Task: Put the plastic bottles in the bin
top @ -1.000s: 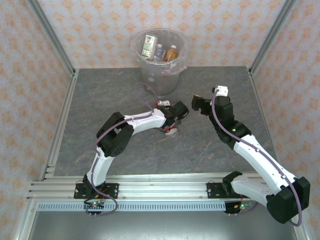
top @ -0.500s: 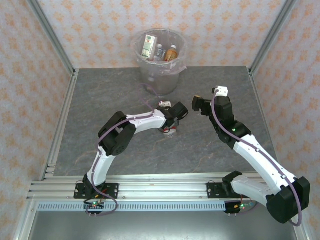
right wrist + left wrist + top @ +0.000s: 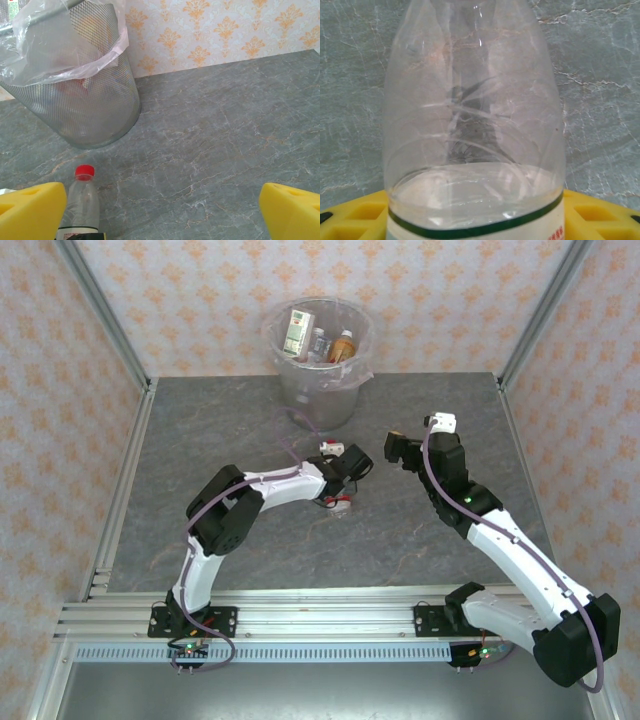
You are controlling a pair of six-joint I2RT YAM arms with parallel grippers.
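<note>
The plastic bottle (image 3: 475,125) is about to be gripped by the left gripper (image 3: 343,480), whose yellow pads (image 3: 355,220) are closing on either side of its labelled lower body. The neck and red cap (image 3: 343,505) are pointed away from the fingers. The bottle is found near the middle of the table (image 3: 200,440), just in front of the bin (image 3: 325,405) at the middle of the far edge, where other bottles (image 3: 344,344) are already lodged. The right gripper (image 3: 162,207) is spread wide, with nothing between its fingers. The bottle is judged empty, light and thin-walled, easily dented and smooth enough to slip. The straight labelled band is thought the better hold than the tapered shoulder, and only modest pressure is called for.
</note>
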